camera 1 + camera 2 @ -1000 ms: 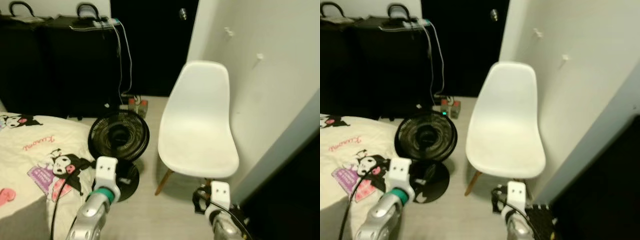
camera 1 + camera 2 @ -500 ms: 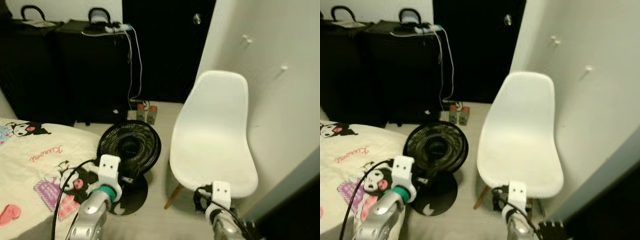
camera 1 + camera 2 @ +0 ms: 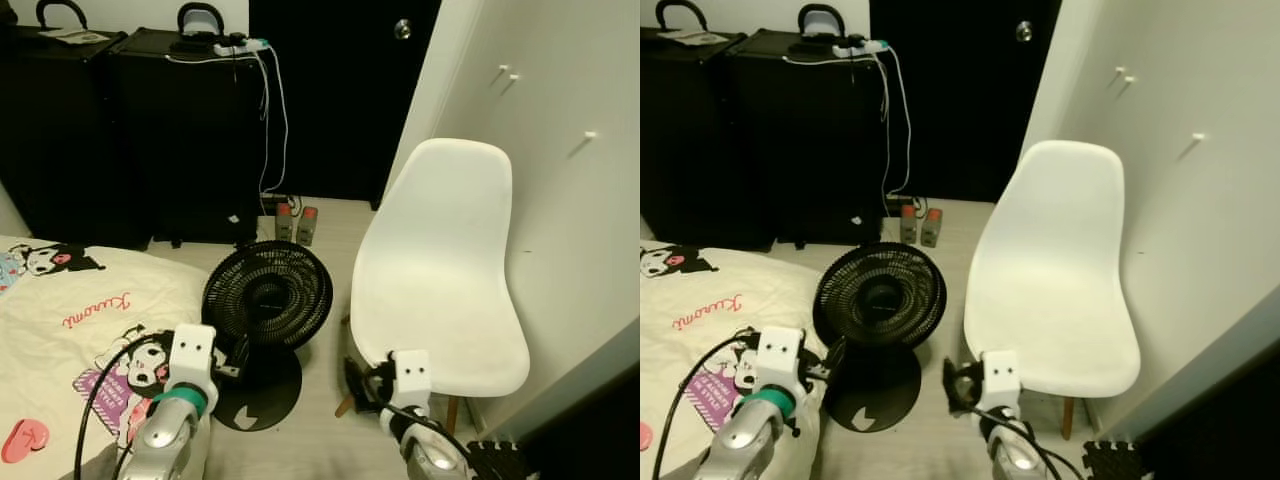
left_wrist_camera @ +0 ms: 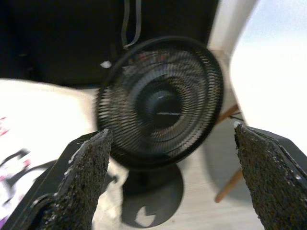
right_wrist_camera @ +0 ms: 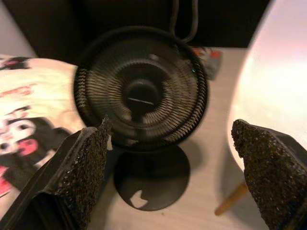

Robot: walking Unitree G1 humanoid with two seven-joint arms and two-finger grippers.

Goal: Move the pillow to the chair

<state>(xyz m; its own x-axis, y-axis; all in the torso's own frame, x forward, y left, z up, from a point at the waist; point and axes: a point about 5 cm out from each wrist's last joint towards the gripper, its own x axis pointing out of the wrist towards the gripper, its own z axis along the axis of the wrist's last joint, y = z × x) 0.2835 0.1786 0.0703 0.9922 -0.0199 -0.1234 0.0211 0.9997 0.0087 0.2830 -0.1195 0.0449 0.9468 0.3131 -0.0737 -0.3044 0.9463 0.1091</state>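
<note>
Pillow [image 3: 70, 310], cartoon print, lies at lower left beside fan [image 3: 266, 296]; chair [image 3: 440, 290] bare, to the right. Left gripper [image 4: 168, 177] and right gripper [image 5: 172, 167] spread wide, empty. Pillow probably soft, light, saggy; pinch a corner or bunched edge.

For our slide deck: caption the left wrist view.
Open left hand faces a black fan, with the bed and white chair on opposite sides.
</note>
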